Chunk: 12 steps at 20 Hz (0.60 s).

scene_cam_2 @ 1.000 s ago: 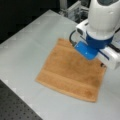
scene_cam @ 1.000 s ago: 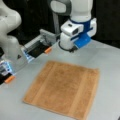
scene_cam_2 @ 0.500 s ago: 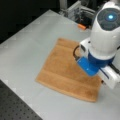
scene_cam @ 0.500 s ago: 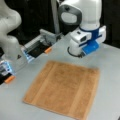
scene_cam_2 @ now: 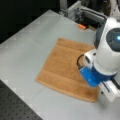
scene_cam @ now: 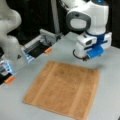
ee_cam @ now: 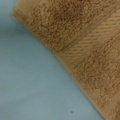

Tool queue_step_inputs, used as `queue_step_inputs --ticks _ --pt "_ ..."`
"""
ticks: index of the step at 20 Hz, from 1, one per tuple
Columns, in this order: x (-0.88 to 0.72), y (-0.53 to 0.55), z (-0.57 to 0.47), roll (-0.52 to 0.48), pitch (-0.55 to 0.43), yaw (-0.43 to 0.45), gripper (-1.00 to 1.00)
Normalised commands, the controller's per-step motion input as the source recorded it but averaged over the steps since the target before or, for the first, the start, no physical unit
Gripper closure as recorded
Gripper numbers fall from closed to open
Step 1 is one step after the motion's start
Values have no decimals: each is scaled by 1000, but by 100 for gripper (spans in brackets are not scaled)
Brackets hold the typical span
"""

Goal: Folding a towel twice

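Observation:
The towel (scene_cam: 62, 90) is an orange-brown square cloth with paler stripes. It lies flat and unfolded on the grey table (scene_cam: 110, 100) in both front views. My gripper (scene_cam: 92, 53) hangs just above the towel's far right corner in a front view. In a front view it is over the towel's (scene_cam_2: 62, 67) right edge, and the gripper (scene_cam_2: 107, 93) hides part of the cloth there. Its fingers are hidden by the hand. The wrist view shows a corner and a striped edge of the towel (ee_cam: 85, 42) close below, with bare table beside it and no fingers.
A second white arm (scene_cam: 8, 27) stands at a front view's left. Beside it is a grey fixture (scene_cam: 41, 42) with orange pieces (scene_cam: 47, 50). The same fixture (scene_cam_2: 82, 12) is at a front view's top. A dark perforated board (scene_cam_2: 15, 107) borders the table's near edge.
My gripper has moved along the towel's far edge toward its right corner and come lower over it. The towel has stayed flat in place.

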Motion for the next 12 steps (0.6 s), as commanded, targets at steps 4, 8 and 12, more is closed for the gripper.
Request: queue_step_inputs --ticks 4,8,12 --pt "365 231 -87 -338 -23 92 -100" --pt "336 284 -161 -290 -30 18 -100" --pt "330 316 -164 -279 -39 -48 -100"
